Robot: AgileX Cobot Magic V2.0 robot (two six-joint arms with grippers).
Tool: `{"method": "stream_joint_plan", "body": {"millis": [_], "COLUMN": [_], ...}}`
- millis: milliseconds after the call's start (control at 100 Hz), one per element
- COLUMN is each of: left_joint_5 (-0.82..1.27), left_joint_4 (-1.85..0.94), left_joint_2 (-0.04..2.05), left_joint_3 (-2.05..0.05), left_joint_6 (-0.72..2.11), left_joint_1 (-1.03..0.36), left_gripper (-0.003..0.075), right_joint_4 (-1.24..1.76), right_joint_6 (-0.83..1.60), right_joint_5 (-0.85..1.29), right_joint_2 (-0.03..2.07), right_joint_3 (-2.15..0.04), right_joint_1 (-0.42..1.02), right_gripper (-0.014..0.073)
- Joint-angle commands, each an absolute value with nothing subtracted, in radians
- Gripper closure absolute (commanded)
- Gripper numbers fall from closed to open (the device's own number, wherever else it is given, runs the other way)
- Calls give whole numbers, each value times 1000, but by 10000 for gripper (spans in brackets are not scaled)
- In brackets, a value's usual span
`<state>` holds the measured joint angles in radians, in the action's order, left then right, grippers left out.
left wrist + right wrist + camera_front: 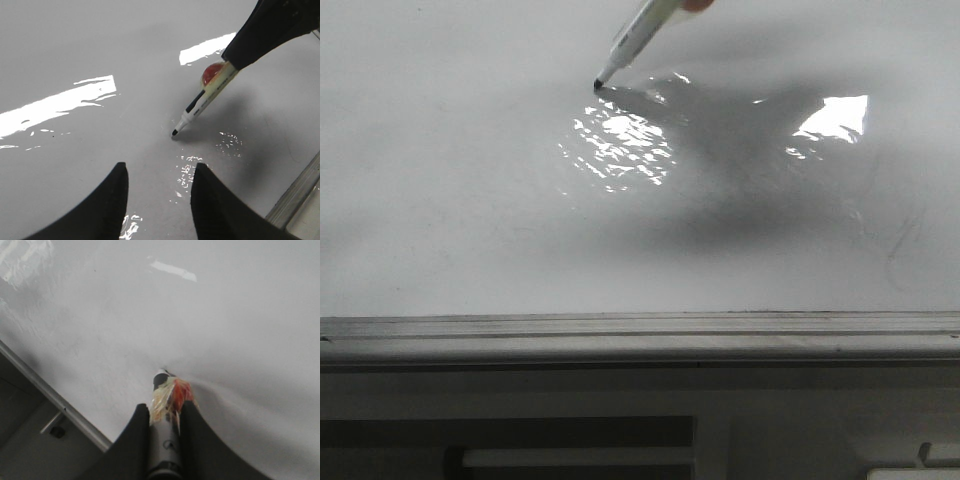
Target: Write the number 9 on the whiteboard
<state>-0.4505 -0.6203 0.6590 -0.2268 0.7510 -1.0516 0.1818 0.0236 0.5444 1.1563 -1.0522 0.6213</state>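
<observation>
The whiteboard (470, 200) is a glossy white-grey board with bright glare; it fills the left wrist view (100, 50) and the right wrist view (225, 315). My right gripper (166, 407) is shut on a white marker (638, 35) wrapped in yellow and red tape. The marker slants down and its black tip (174, 133) touches the board. No drawn number 9 shows on the board. My left gripper (159, 170) is open and empty, well above the board, away from the marker tip. Neither gripper itself shows in the front view.
A grey aluminium edge rail (640, 328) runs along the board's near side and also shows in the right wrist view (55, 400). Faint grey smudges (895, 245) lie at the board's right. Glare patches (620, 145) sit near the tip.
</observation>
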Motion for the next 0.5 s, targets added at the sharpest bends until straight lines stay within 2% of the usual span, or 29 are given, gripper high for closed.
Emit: {"method": "stream_joint_plan", "body": {"millis": [0,240,490], "left_joint_5": [-517,-517,-517], "left_joint_4": [-611,-614,-614], "left_joint_2": [658,658,658], "left_joint_3": [-250,-250,-250], "left_joint_6": [754,754,754], "left_joint_1": [-1053,-1053,-1053], "left_gripper": [436,436,436], "right_joint_4": [176,174,59], "right_joint_6": [28,28,-25], "right_joint_5": [489,605,571], "right_joint_2": [1181,1203,1161], "right_joint_3": [-1094,-1092,-1170], "right_joint_1": [620,658,628], "right_gripper": [635,635,635]}}
